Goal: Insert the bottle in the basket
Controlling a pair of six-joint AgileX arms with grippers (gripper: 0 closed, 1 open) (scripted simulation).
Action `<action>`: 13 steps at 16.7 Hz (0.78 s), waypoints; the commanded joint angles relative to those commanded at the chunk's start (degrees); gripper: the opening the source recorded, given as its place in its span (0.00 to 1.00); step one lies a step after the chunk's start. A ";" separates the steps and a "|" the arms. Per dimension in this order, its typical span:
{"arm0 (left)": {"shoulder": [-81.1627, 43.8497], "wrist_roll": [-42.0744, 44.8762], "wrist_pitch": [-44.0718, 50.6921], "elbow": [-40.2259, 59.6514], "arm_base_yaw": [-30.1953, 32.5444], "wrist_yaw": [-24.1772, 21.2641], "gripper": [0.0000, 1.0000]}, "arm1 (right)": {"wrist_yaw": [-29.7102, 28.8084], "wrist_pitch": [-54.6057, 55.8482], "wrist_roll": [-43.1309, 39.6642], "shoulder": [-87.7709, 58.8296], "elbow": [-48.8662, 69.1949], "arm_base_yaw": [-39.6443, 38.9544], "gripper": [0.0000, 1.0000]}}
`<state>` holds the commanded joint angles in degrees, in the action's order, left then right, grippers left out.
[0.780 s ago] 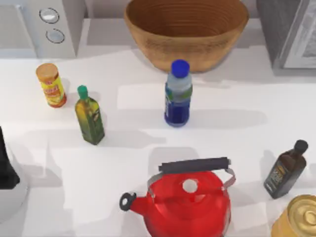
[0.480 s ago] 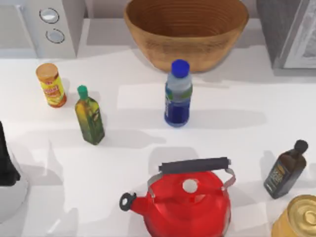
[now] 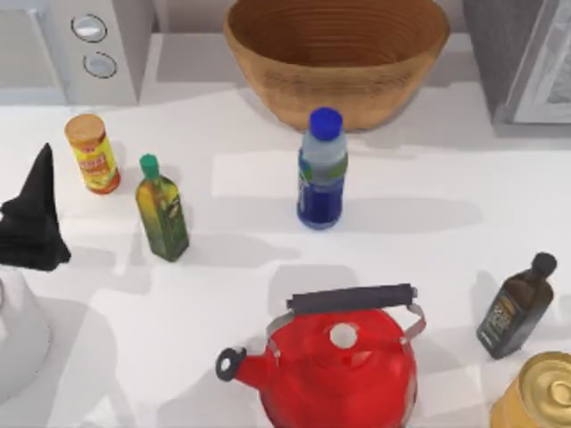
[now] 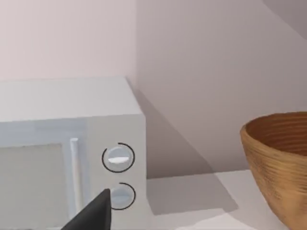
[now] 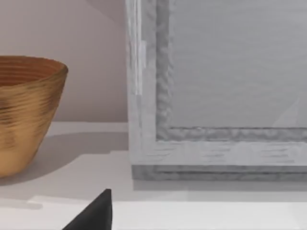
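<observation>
Left gripper (image 3: 34,209) sits at the table's left edge, just beside the orange-lidded can (image 3: 92,152) and near the olive-oil bottle (image 3: 161,209). Can't tell whether it's released or clenched: just a dark wedge from above, and one black finger tip (image 4: 96,213) in the left wrist view against the microwave (image 4: 72,158). Nothing is in its grasp as far as I can see. For the right gripper, a single dark tip (image 5: 96,213) pokes into its own wrist view, state unreadable too.

The bottle (image 3: 322,169) stands upright mid-table, apart from everything, with the basket (image 3: 337,53) directly behind it at the back edge.

Risks as I read them:
- The left gripper's straight path to the bottle runs past the can and the olive-oil bottle. A low sweep clips one and topples it.
- The bottle is tall, narrow and smooth. A high or off-centre pinch tips it or lets it slip.
- The basket wall is high. Too little lift and the bottle's base catches the rim.
- The red kettle (image 3: 335,357) crowds the near side, and its handle limits a low approach from there.
</observation>
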<state>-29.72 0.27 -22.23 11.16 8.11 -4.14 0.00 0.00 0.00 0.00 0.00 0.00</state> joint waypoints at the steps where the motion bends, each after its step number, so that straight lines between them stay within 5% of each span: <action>1: -4.81 0.03 -3.48 1.63 1.31 -0.70 1.00 | 0.00 0.00 0.00 0.00 0.00 0.00 1.00; 13: -69.22 0.27 -49.42 20.95 17.57 -9.80 1.00 | 0.00 0.00 0.00 0.00 0.00 0.00 1.00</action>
<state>-98.95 0.54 -71.66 32.11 25.68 -13.94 0.00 0.00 0.00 0.00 0.00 0.00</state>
